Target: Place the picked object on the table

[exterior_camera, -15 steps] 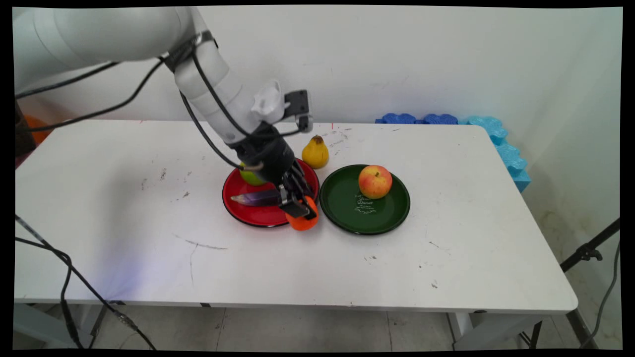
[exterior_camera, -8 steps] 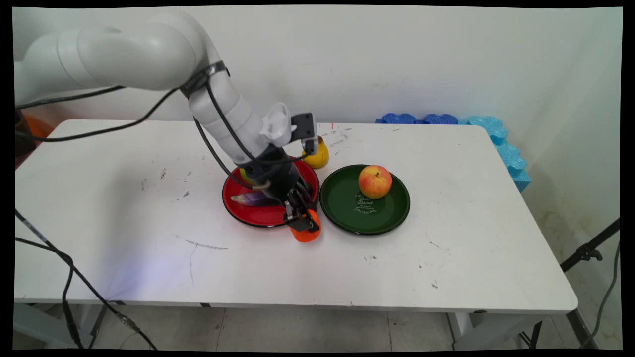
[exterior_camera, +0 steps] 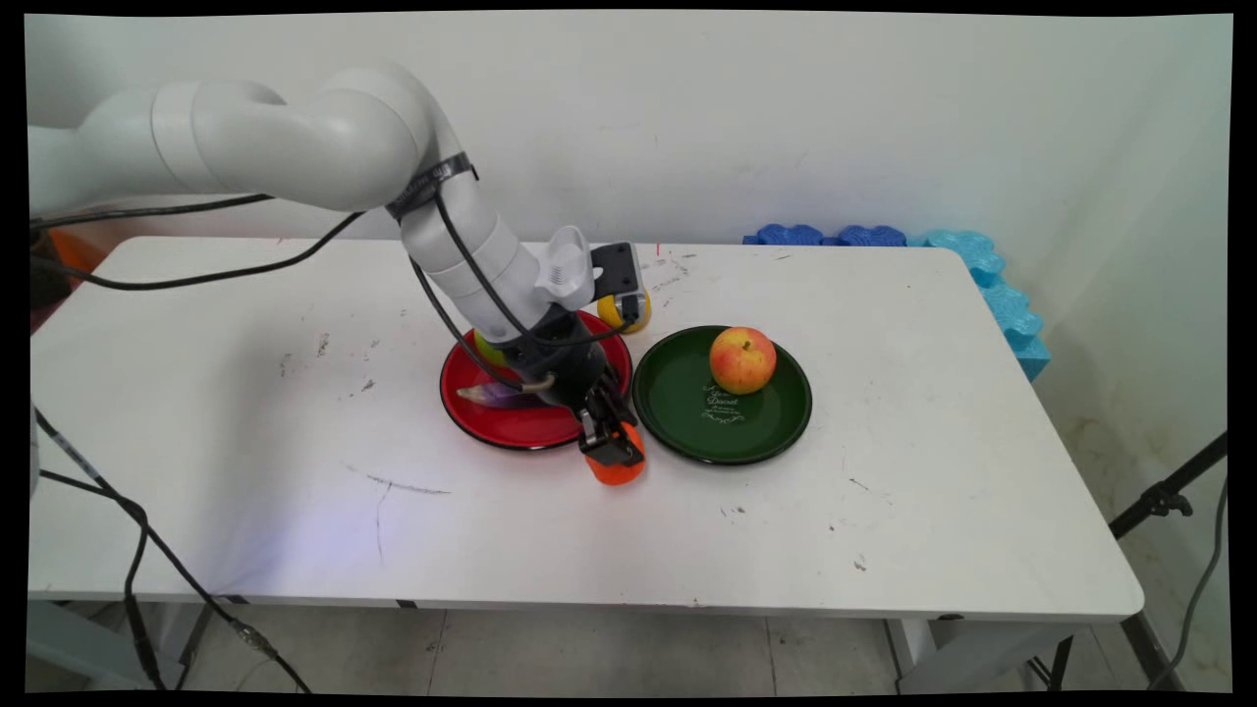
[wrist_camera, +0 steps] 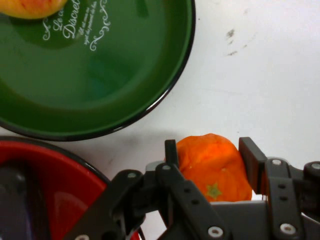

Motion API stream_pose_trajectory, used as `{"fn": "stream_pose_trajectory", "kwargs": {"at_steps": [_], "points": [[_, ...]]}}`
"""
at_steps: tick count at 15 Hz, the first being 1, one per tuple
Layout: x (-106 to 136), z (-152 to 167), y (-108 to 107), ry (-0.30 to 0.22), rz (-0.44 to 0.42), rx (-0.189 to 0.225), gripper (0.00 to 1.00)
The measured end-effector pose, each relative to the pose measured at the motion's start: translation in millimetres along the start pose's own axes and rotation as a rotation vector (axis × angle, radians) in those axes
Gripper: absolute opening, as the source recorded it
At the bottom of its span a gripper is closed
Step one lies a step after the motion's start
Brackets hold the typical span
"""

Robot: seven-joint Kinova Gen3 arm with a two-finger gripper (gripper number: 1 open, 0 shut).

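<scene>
Black jaws close on your orange point(wrist_camera: 212, 167); gripper point(exterior_camera: 611, 444) tilts down-right onto tabletop point(exterior_camera: 491, 530) between red plate point(exterior_camera: 511, 427) and green plate point(exterior_camera: 687, 432).

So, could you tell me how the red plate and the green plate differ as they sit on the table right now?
The red plate holds a purple eggplant and a green fruit; the green plate holds one apple. The green plate bears white lettering; none shows on the red. The arm covers part of the red plate, while the green lies open to view. Both are round, dark-rimmed, and flank the orange between the gripper's fingers.
</scene>
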Motion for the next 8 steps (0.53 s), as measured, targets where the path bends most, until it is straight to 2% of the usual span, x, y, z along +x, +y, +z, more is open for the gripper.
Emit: {"fn": "stream_pose_trajectory", "kwargs": {"at_steps": [5, 6, 8], "points": [[3.4, 8.5, -2.1, -0.003, -0.034, -0.002, 0.0], [4.1, 9.8, -1.9, -0.002, -0.039, -0.004, 1.0], [5.3, 11.5, -1.2, 0.0, -0.043, -0.011, 1.0]]}}
